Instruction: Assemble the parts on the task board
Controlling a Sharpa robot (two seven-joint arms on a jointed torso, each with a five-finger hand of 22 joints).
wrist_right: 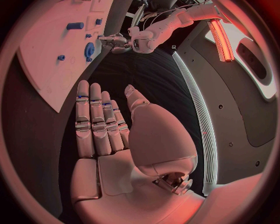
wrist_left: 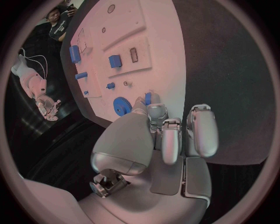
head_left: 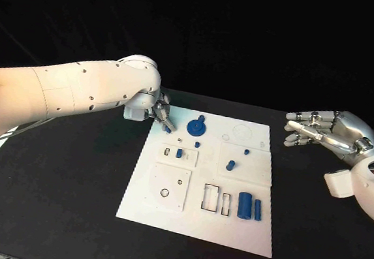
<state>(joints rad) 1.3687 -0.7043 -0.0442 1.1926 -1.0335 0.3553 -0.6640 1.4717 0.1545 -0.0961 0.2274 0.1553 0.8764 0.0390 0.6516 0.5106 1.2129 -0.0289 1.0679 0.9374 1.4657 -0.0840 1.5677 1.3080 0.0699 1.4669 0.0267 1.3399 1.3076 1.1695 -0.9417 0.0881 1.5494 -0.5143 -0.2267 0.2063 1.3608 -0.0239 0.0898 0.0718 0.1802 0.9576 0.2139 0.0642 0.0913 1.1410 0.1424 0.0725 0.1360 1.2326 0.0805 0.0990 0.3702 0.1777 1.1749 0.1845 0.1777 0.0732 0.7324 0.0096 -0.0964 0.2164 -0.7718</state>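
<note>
Pinching a small blue piece (wrist_left: 147, 98) between its fingertips, the left hand (head_left: 156, 113) sits at the far left corner of the white board (head_left: 165, 212), just beside a round blue gear (head_left: 196, 128) that lies on the board. The right hand (head_left: 324, 131) hangs in the air off the right side of the board, well apart from it, with its fingers straight and open and nothing in them. More blue pieces (head_left: 250, 206) lie on the board, and there is no writing that can be read.

text: none legible | labels: none | numbers: none | task board (head_left: 195, 218): marked with drawn outlines
</note>
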